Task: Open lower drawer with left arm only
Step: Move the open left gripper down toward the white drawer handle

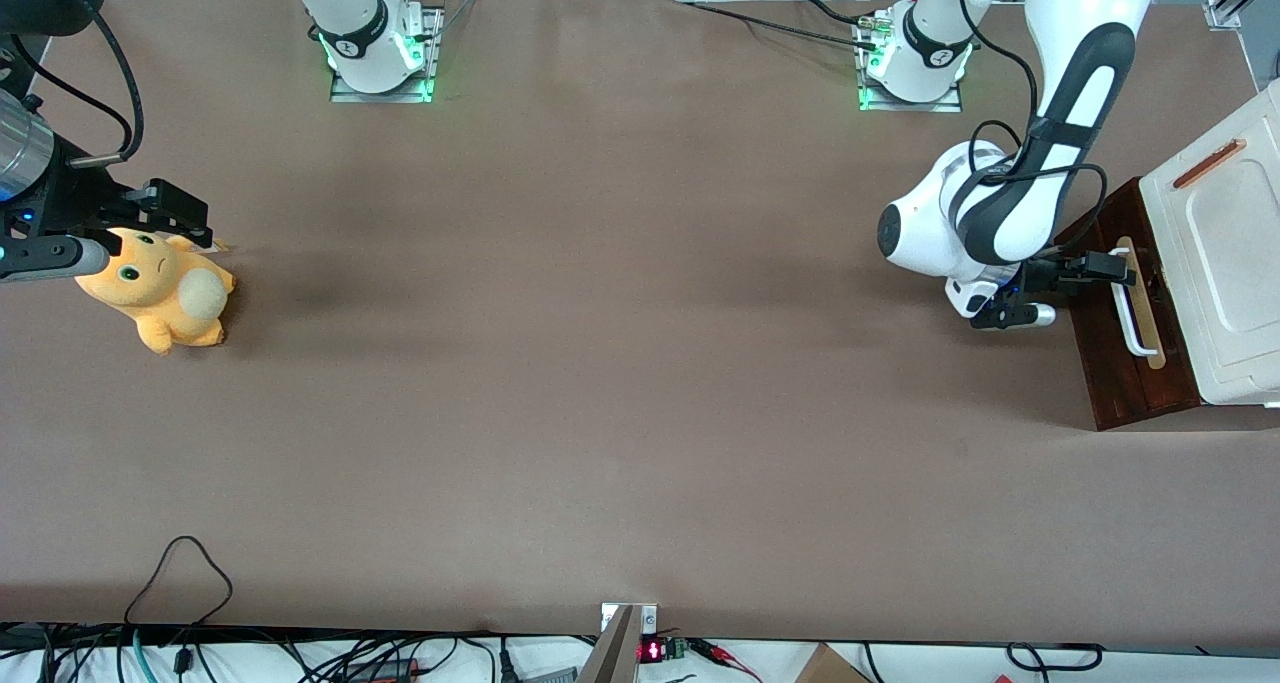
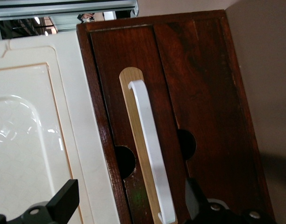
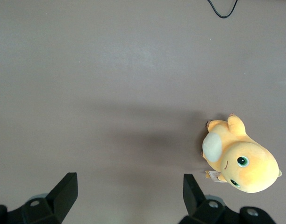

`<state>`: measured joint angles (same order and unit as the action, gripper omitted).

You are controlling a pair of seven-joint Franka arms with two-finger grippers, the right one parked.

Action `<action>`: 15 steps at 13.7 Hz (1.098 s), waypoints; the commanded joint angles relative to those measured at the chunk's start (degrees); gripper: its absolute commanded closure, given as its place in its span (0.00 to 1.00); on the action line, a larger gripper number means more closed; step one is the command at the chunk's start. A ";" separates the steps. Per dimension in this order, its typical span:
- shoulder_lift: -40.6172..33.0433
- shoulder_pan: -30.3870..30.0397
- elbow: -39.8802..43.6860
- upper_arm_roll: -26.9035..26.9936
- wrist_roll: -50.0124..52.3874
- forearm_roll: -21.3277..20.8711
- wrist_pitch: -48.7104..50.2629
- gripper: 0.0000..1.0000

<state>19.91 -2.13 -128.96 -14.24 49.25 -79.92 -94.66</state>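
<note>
**Fingers spread at the handle, lower drawer not yet pulled**

Fingers (image 2: pixel 63 200) of the left arm's gripper (image 1: pixel 1118 267) stand wide apart, one to each side of the white loop handle (image 2: pixel 150 149), and grip nothing; no pad appears to touch the handle. In the front view the gripper sits right at the handle's end farther from the front camera, with the left arm (image 1: pixel 985 213) reaching in over the table (image 1: pixel 600 363) toward the working arm's end.

Lower drawer (image 1: pixel 1125 333) looks shut, as far as I can judge: its dark reddish-brown front shows no pale interior. So the reach is still under way; getting to the lower drawer's round cut-out and pulling the drawer out are left.

As for contents, nothing can be said: the drawer's inside is hidden. Above it the cabinet's white moulded top (image 1: pixel 1225 253) carries a thin orange bar (image 1: pixel 1208 163) and nothing else visible.

Toward the parked arm's end lies a yellow plush toy (image 1: pixel 160 298), well apart from the work.
</note>
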 commanded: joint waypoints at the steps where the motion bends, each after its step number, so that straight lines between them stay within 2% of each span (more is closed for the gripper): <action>1: 2.13 0.29 -0.50 1.05 6.36 -4.43 0.96 0.00; 3: 5.04 0.29 -1.29 1.93 13.56 -8.22 1.76 0.00; 7: 5.92 0.20 -1.64 3.16 16.05 -10.95 3.16 0.00; 9: 6.54 0.29 -1.73 3.78 17.02 -11.49 3.43 0.06; 11: 6.89 0.29 -1.73 3.87 17.20 -11.58 3.87 0.07; 14: 7.42 0.20 -1.64 5.71 17.37 -15.52 3.61 0.18; 15: 7.42 0.20 -1.64 5.80 17.89 -15.70 3.61 0.25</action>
<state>26.78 -2.15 -130.55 -9.27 65.59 -93.50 -91.62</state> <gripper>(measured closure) 0.137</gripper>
